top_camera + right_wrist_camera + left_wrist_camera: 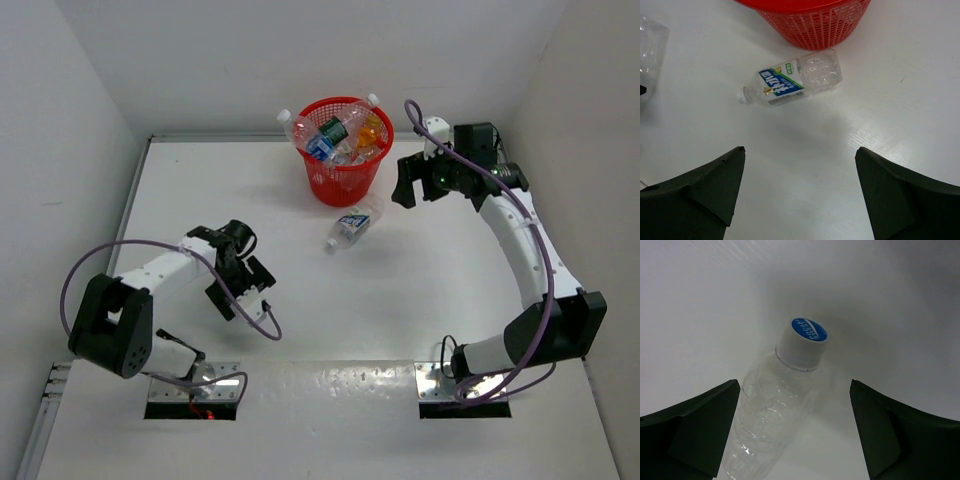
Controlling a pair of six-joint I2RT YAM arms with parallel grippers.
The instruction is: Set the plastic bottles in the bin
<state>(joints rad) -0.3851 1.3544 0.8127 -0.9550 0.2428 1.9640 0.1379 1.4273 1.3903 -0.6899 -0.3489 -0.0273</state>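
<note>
The red mesh bin (340, 165) stands at the back middle and holds several bottles (345, 135), one of them orange. A clear bottle with a blue-and-green label (353, 227) lies on its side just in front of the bin; it also shows in the right wrist view (792, 82). My right gripper (412, 188) (800, 150) is open and empty, to the right of it and above the table. My left gripper (245, 290) (795, 387) is open around a clear unlabelled bottle (772, 415) with a white-and-blue cap, which lies nearer the left finger. The fingers are not closed on it.
White walls enclose the table on the left, back and right. The bin's wall (815, 22) is close behind the lying bottle. Purple cables loop from both arms. Part of the clear bottle (650, 45) shows at the far left of the right wrist view.
</note>
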